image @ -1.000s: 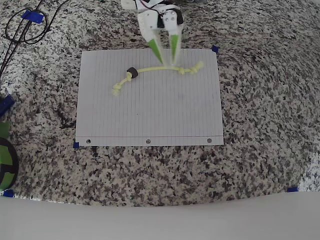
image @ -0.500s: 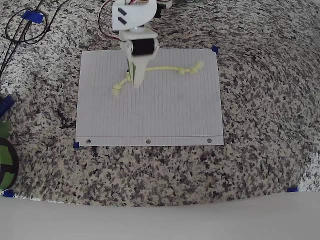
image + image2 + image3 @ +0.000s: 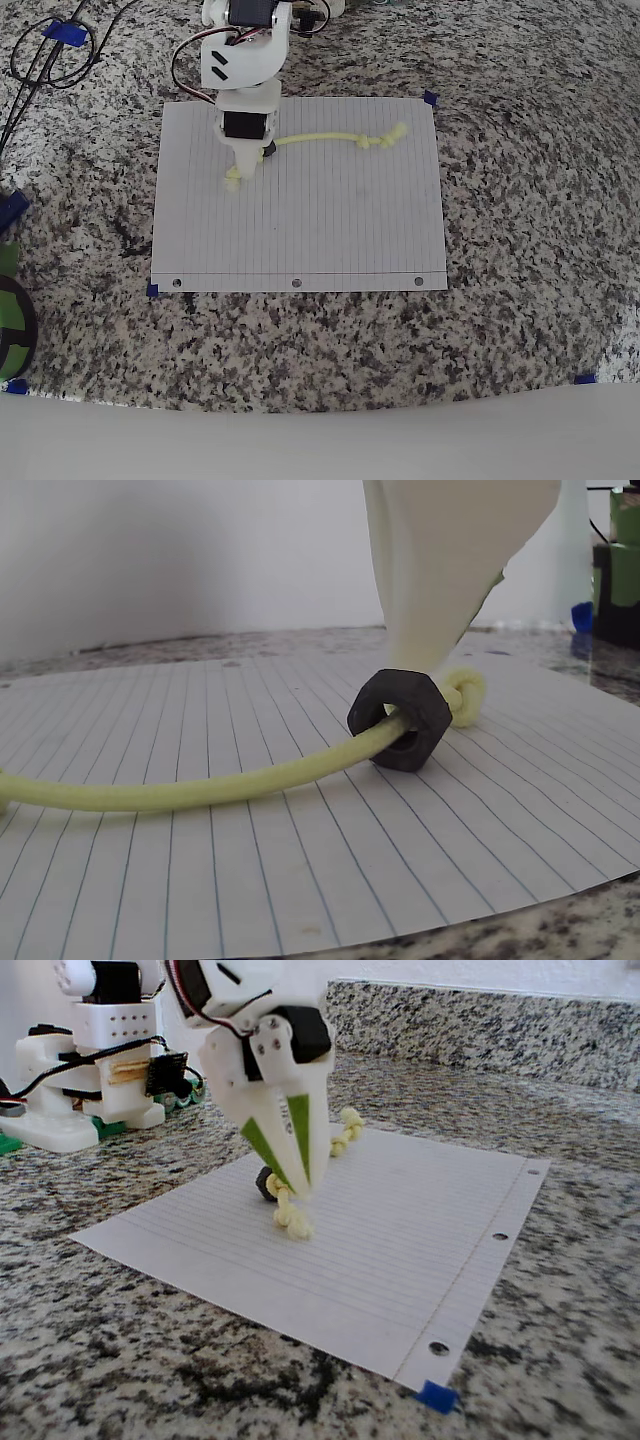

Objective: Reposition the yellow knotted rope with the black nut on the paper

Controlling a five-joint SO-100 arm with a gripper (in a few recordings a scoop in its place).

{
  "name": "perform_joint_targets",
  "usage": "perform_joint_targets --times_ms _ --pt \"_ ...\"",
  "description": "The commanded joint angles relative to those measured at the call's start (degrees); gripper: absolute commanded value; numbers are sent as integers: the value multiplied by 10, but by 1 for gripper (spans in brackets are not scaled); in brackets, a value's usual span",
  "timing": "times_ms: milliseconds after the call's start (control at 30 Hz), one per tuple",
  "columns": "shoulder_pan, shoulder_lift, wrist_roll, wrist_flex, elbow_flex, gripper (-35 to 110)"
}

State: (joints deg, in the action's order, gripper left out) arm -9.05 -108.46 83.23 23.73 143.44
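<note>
The yellow knotted rope lies across the upper part of the paper in the overhead view, running from 1 frayed knot near the sheet's upper right to another near the left. The black nut sits threaded on it close to the left-hand knot, resting on edge on the sheet in the wrist view. The hand is down over that end, its tips at the cord between nut and end knot in the fixed view. The 2 fingers look drawn close together there, but I cannot tell whether they actually pinch the cord.

The cord is likely soft and very light, so it should bend and trail rather than move as 1 piece; dragging 1 end will probably swing the rest behind it. The nut is the only part with any weight and looks free to slide along until a knot stops it. The best hold seems to be on the cord just beside the nut, or on the knot itself, where there is bulk for the fingers to bite.

The lined sheet is thin and held by blue tape at its corners, so it may lift or wrinkle if the tips press and drag. It lies on a speckled granite counter with a pale wall behind, and black cables sit well off the sheet.
</note>
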Motion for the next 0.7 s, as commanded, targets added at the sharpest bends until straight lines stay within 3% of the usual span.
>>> perform_joint_targets --times_ms 0,667 --pt "-12 -2 5 -6 -21 0" --pt "-38 -37 16 -4 -22 0"
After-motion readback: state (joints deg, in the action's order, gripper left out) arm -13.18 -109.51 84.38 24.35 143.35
